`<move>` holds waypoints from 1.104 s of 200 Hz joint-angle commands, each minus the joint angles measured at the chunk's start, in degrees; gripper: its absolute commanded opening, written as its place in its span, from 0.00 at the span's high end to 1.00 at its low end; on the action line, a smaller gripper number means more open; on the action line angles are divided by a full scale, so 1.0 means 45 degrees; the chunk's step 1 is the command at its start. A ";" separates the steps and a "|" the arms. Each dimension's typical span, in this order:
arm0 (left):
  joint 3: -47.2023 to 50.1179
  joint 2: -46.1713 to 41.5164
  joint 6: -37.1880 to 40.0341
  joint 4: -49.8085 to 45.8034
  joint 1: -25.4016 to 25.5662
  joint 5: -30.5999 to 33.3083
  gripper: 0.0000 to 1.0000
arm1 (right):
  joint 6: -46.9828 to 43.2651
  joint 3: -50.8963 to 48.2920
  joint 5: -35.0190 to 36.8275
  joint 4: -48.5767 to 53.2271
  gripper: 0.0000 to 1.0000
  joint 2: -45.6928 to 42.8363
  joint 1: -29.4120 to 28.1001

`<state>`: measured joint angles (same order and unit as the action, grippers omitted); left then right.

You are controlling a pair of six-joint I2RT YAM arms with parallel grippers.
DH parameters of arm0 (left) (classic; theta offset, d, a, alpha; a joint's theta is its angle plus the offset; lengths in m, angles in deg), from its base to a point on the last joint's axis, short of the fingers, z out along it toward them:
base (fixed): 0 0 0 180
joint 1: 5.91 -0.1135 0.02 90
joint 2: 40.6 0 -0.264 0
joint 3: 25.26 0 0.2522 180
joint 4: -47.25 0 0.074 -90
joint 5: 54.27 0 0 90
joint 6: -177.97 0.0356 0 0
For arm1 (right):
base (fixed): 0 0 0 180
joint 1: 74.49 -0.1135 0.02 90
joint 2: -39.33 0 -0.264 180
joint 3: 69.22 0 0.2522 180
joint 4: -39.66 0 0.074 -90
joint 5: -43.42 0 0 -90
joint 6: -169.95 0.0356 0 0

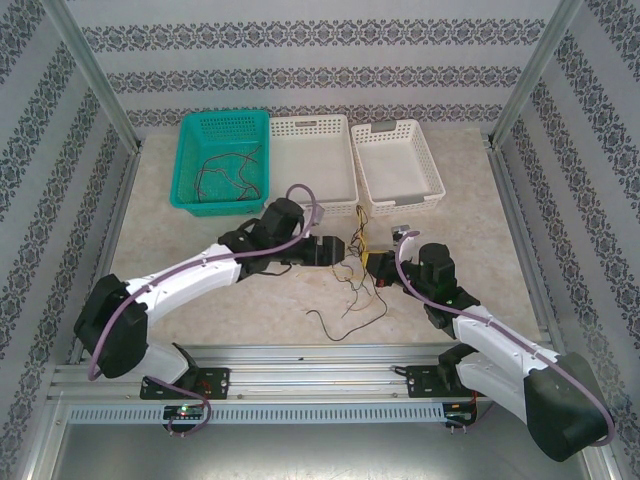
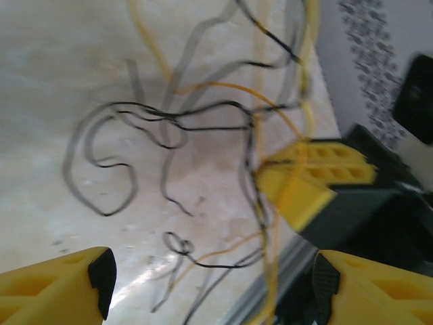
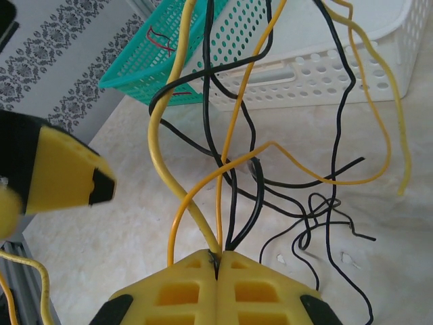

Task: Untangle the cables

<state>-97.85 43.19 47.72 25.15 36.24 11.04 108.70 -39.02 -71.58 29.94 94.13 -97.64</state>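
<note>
Clearly, the cables [image 1: 352,272] are a knot of thin wires, yellow, orange and black. They are bunched between our two pincers at the middle of the desk [image 1: 260,315], with loose black ends trailing over the surface toward the near edge. Our right pincer [image 3: 218,261] is squeezed fully closed on a bundle of them. In its wrist view several strands run straight into the seam between the two yellow fingers and fan upward from there, crossing one another. Our left pincer [image 2: 211,279] is spread wide and has hold of nothing. It hangs just beside the tangle, facing the right one, with looping strands below and ahead of it.

A few more wires, red and dark, lie in the teal basket [image 1: 178,165] at the far left, well apart from this bunch. The white baskets [image 1: 312,120] stand beside it.

We judge these wires to be very light and limp, with only enough spring to keep their curls. They will likely sag, drag their neighbours along and slide through a loose grip, so a pull on the wrong one could tighten a crossing rather than free it. The best hold, we think, is on a single strand a little away from the clamped bundle. The yellow strand [image 3: 154,128] bows clear of the black ones there, and could be pinched firmly and drawn off slowly sideways.
</note>
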 commanded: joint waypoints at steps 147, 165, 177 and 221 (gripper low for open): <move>0.1144 0.0844 0.0149 0.1761 0.1610 -0.0499 0.43 | 0.0085 -0.0032 0.0241 -0.0177 1.00 -0.0244 -0.0148; 0.1136 0.0880 0.0231 0.1701 0.1615 -0.0462 0.50 | 0.0079 -0.0047 0.0242 -0.0172 1.00 -0.0248 -0.0142; 0.1120 0.0819 0.0300 0.1615 0.1625 -0.0345 0.57 | 0.0093 -0.0045 0.0242 -0.0176 1.00 -0.0231 -0.0137; 0.1118 0.0513 0.0467 0.1292 0.1614 0.0041 0.91 | 0.0107 -0.0054 0.0319 -0.0115 1.00 -0.0248 -0.0147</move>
<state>-93.19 47.43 48.85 31.82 42.87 9.19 108.70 -39.04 -70.99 30.07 93.78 -97.64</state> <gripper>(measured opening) 0.178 0.042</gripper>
